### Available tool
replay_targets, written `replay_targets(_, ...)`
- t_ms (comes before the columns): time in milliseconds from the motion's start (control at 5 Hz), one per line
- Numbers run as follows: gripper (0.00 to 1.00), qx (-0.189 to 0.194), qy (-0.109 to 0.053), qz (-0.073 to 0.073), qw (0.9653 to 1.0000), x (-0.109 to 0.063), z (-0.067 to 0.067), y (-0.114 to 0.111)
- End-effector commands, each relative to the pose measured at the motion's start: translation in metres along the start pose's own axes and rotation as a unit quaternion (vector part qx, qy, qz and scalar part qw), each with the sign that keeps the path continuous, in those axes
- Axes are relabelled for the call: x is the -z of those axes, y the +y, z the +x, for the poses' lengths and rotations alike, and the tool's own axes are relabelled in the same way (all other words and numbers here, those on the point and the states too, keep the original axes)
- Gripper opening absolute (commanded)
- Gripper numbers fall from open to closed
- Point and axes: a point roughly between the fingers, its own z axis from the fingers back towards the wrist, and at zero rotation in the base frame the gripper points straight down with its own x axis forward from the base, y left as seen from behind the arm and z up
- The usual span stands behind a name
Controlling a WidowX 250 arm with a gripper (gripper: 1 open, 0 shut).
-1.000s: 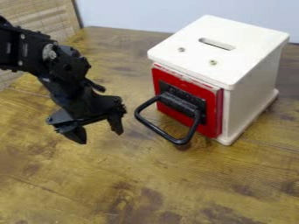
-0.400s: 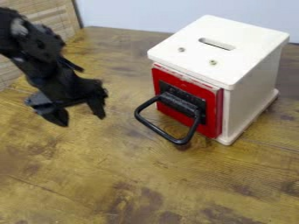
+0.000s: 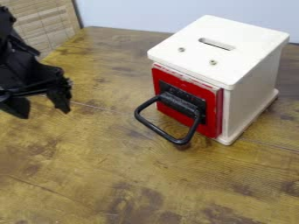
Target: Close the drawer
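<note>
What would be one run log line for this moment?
gripper: open, empty, far left of box | drawer: nearly flush in cream-white box | handle: untouched

The red drawer with a flat red front panel [image 3: 184, 98] sits in the lower front of a cream-white box, on the right half of the wooden tabletop. Its front panel faces left and toward the camera and lies about flush with the box's front face, so the drawer looks pushed in. A large black loop handle [image 3: 165, 123] sticks out from the panel, its rounded outer end held above the table.
</note>
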Motion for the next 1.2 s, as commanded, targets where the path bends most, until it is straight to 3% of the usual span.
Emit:
replay_targets(0,1.0,-0.035,-0.041,0.008,0.9985,-0.017,0.02,0.003)
replay_targets(200,1.0,-0.04,-0.041,0.007,0.9984,-0.014,0.019,-0.002)
replay_targets(600,1.0,-0.086,-0.045,0.029,0.9949,-0.007,0.017,-0.008)
replay_targets(1000,1.0,-0.116,-0.041,0.039,0.9916,0.012,0.012,-0.01)
